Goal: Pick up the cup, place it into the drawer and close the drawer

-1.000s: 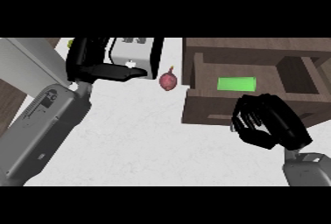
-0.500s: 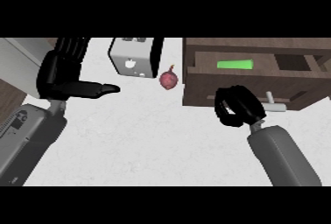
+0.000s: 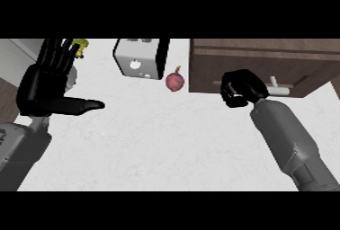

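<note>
Head view gives you the white counter (image 3: 153, 148) from steeply above, with a toaster (image 3: 138, 58) standing near its far edge. Take that toaster as your reference. Well to its right sits the brown drawer (image 3: 292, 67), its front showing no gap into the inside, and a white handle (image 3: 280, 89) sticks out of that front toward you. Your right hand (image 3: 242, 87) is right of the toaster and a little nearer to you, at the drawer front just on the toaster side of the handle. Its fingers are curled into a fist with nothing in them. You cannot tell whether the knuckles actually touch the wood. The grey right forearm (image 3: 285, 134) runs from that fist down to the lower right. The cup does not show from here, so you cannot place it by sight. Between the toaster and the drawer, close to the toaster's near right corner, a small red bulb (image 3: 175, 81) lies on the counter, apart from the fist. Left of the toaster, your left hand (image 3: 43, 87) rests open, fingers straight and pointing away from you, thumb stretched toward the toaster. A small yellow-green thing (image 3: 81, 45) peeks out beside those fingertips, too hidden to identify.
</note>
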